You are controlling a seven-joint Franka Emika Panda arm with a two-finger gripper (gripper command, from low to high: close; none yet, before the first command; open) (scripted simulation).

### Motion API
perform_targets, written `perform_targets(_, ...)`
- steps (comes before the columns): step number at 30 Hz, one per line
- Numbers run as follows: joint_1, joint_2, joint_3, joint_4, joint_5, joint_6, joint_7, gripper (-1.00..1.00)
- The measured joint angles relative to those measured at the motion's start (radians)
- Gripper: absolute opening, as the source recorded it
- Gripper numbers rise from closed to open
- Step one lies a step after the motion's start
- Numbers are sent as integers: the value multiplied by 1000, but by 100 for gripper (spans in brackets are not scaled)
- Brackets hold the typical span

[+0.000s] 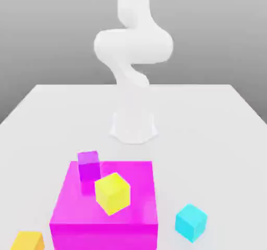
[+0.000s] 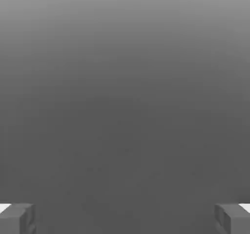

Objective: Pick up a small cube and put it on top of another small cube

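- No container in the scene. The nearest thing to a carrier is a big glossy magenta block (image 1: 104, 212), flat-topped, standing on the bench (image 1: 219, 139) toward the exterior view's near edge.
- On the magenta block's top: a small purple cube (image 1: 88, 165) near the far corner on the exterior view's left, and a lighter yellow cube (image 1: 112, 192) nearer the front, turned corner-on to the camera. The two stand close together; contact between them cannot be told.
- Small plain orange cube (image 1: 27, 241): on the bench at the exterior view's lower left, just beside the magenta block's near left corner, partly cut by the picture's edge.
- Small plain cyan cube (image 1: 191, 222): on the bench to the exterior view's right of the magenta block, apart from it. Orange and cyan cubes lie well apart, with the magenta block between them.
- Bench: plain white, smooth, matte. Backdrop: featureless grey, shading lighter to darker.
- White robot arm (image 1: 133, 46): smooth rounded links rising from a round base (image 1: 133, 126) behind the block.
- Pincer (image 2: 125, 218): in the hand view two grey, blocky fingertips (image 2: 17, 218) stand far apart at opposite sides, nothing between them; grey backdrop ahead.
- All cubes plain, sharp-edged, uniform in colour, no markings.
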Motion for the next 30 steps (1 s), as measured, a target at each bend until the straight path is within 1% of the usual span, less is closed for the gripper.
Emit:
perform_targets(5,-136,188,75,18,-79,35,227,0)
perform_targets(9,-221,335,113,32,-147,61,408,0)
perform_targets(13,-281,482,126,46,-212,87,586,0)
perform_targets(18,-335,661,106,62,-262,124,787,0)
perform_targets(21,-364,763,91,70,-266,151,889,0)
perform_targets(24,-376,861,73,77,-247,183,977,0)
perform_targets(27,-389,953,55,82,-202,218,1046,0)
perform_targets(30,-413,1039,49,87,-134,255,1100,0)
